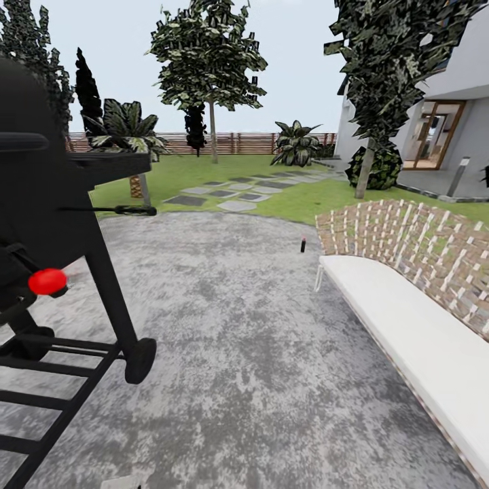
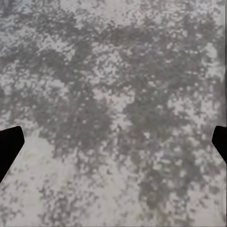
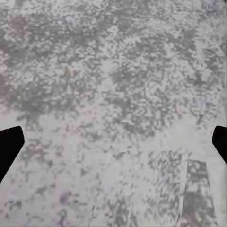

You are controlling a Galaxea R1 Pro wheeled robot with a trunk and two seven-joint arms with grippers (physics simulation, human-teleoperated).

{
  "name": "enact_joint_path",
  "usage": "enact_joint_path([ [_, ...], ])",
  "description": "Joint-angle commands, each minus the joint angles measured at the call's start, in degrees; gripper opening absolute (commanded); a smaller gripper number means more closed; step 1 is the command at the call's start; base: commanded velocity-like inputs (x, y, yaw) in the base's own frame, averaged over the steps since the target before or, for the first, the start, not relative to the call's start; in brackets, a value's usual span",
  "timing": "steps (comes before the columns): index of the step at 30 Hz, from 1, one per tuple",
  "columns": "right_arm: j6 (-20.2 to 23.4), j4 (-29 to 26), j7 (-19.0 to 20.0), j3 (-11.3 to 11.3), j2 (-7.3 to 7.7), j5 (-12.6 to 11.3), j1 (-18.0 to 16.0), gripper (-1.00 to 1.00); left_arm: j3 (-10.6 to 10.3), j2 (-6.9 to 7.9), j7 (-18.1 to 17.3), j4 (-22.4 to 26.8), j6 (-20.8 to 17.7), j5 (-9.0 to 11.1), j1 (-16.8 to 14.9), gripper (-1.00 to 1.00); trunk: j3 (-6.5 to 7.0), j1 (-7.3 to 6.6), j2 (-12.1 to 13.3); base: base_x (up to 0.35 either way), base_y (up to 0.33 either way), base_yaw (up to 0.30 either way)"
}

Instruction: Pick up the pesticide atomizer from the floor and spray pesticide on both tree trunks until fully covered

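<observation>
The pesticide atomizer [image 1: 303,244], a small dark bottle with a red top, stands on the grey paving just left of the bench's far end. Beyond the paving lies the garden lawn [image 1: 204,173] with its brown slat fence [image 1: 251,142]. One tall tree [image 1: 207,54] rises at the back with a thin pale trunk [image 1: 213,132]. The other tree [image 1: 390,61] stands nearer at the right, and its trunk [image 1: 365,173] leans slightly. My left gripper [image 2: 113,146] and right gripper [image 3: 113,146] hang open over bare mottled paving, holding nothing.
A black wheeled grill [image 1: 68,204] with a red knob [image 1: 47,281] stands close at the left. A woven bench with a white cushion [image 1: 407,326] runs along the right. Stepping stones [image 1: 231,193] cross the lawn. A house [image 1: 441,122] and grey bollard [image 1: 458,176] are at the far right.
</observation>
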State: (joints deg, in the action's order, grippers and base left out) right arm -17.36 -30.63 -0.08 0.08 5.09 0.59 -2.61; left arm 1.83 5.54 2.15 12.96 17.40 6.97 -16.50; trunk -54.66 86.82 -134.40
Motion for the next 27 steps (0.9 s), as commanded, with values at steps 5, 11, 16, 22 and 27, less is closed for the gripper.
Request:
enact_joint_path([
  [5, -0.2, 0.0, 0.0, 0.0, 0.01, 0.1, 0.0, 1.0, 0.0, 0.0, 0.0, 0.0, 0.2, 0.4, 0.0, 1.0, -0.05, 0.02, 0.0, 0.339, -0.099, 0.0],
  [11, -0.2, 0.0, 0.0, 0.0, 0.01, 0.1, 0.0, 1.0, 0.0, 0.0, 0.0, 0.0, 0.2, 0.4, 0.0, 1.0, -0.05, 0.02, 0.0, 0.339, -0.099, 0.0],
  [16, -0.1, 0.0, 0.0, 0.0, 0.01, 0.1, 0.0, 1.0, 0.0, 0.0, 0.0, 0.0, 0.2, 0.4, 0.0, 1.0, -0.05, 0.02, 0.0, 0.339, -0.099, 0.0],
  [22, -0.1, 0.0, 0.0, 0.0, 0.01, 0.1, 0.0, 1.0, 0.0, 0.0, 0.0, 0.0, 0.2, 0.4, 0.0, 1.0, -0.05, 0.02, 0.0, 0.339, -0.099, 0.0],
  [27, -0.1, 0.0, 0.0, 0.0, 0.01, 0.1, 0.0, 1.0, 0.0, 0.0, 0.0, 0.0, 0.2, 0.4, 0.0, 1.0, -0.05, 0.02, 0.0, 0.339, -0.098, 0.0],
])
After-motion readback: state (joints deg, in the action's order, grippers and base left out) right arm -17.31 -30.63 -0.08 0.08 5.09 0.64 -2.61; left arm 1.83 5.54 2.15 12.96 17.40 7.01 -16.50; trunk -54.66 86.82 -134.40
